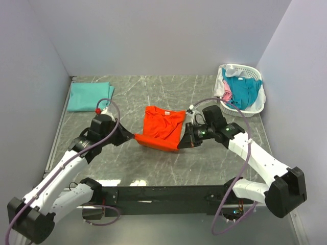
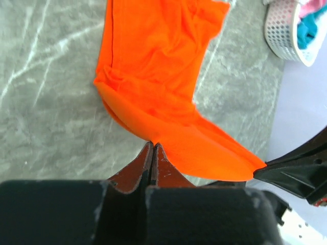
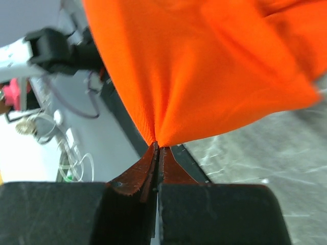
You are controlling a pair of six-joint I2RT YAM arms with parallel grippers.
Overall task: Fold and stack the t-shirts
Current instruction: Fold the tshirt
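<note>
From the top camera, I see the orange t-shirt in the middle of the gray table, right between my two arms. My left jaws are shut tight on its near left corner. My right jaws are shut tight on its near right corner. The near edge of the shirt runs from one to the other. The far part lies on the table and is wrinkled. A mint-green t-shirt lies flat and folded in the far left corner of the table, well apart from the orange one. A white basket stands in the far right corner. A teal-blue t-shirt and a pink t-shirt are heaped inside it.

From my left wrist camera, my left jaws are pressed together, with the orange edge pinched between the tips. The shirt spreads away from me over the table. On the right, the black tip of my right jaws bites the other corner. The basket shows at the top right.

From my right wrist camera, my right jaws are pressed together on a bunch of orange cloth. The cloth fans out above the tips and fills most of the view. A bit of table shows at the lower right. My left arm is at the upper left, blurry
</note>
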